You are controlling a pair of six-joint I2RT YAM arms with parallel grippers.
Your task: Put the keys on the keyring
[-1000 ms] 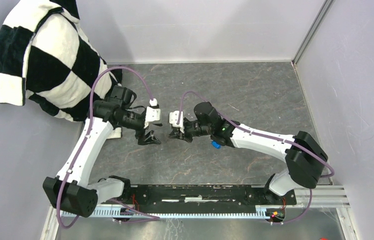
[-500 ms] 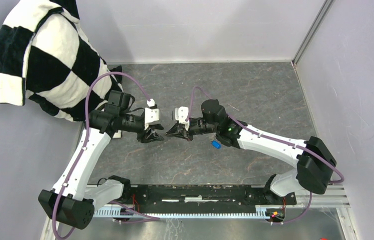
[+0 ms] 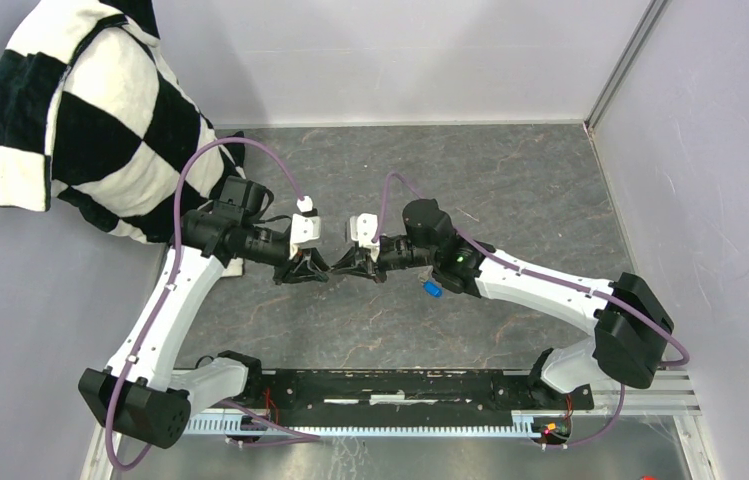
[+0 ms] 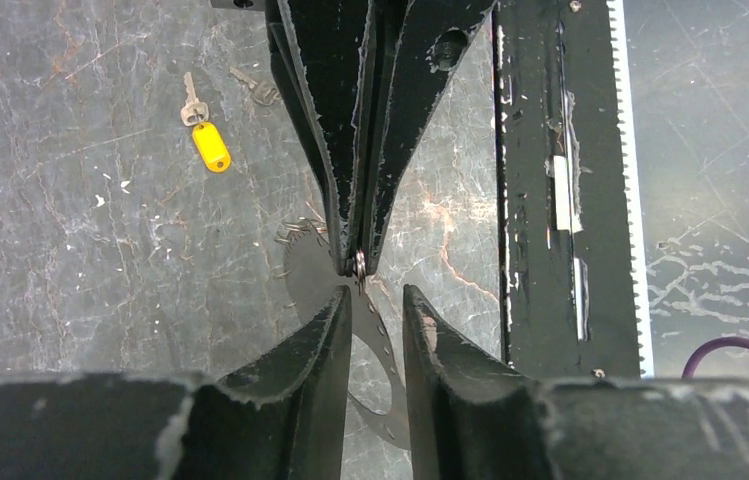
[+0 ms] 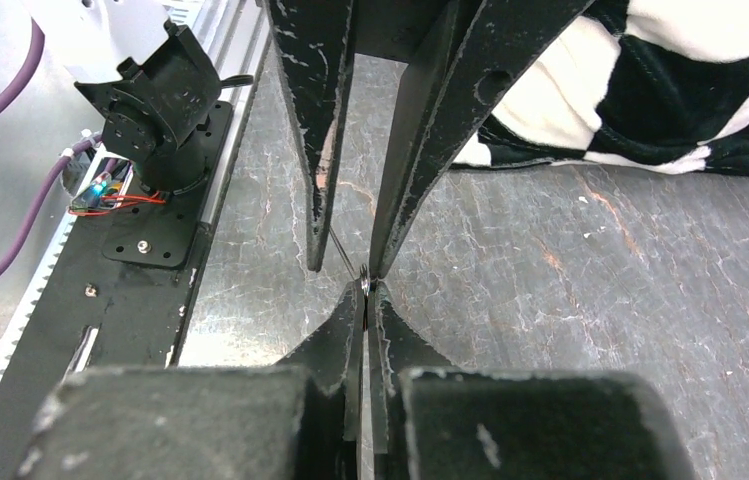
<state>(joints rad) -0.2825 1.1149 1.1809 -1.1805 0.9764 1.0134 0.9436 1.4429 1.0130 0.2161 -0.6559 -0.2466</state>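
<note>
Right gripper point(image 5: 366, 295) pinched shut on thin grey wire keyring point(image 5: 345, 252), left gripper point(image 4: 377, 298) ajar (gripping nothing), scuffed black wedge-shaped fingers point(image 4: 310, 345)

**Your two grippers meet tip to tip above mid-table**

Your left gripper point(image 3: 320, 268) reaches in from the left and your right gripper point(image 3: 340, 267) from the right, tips just beside each other over the table point(image 3: 510, 180). The keyring point(image 4: 359, 264) sits at the right gripper's tips, right in front of the left one's. The tagged key point(image 4: 210, 145) lies on the table past the left gripper's fingers, on their far side. The other key point(image 3: 432, 290) lies just on the near side of your right forearm. The cloth point(image 3: 90, 120) is heaped in the far-left corner, behind your left arm. The mounting rail point(image 3: 400, 385) runs along the near edge, an arm base at each end.
</note>
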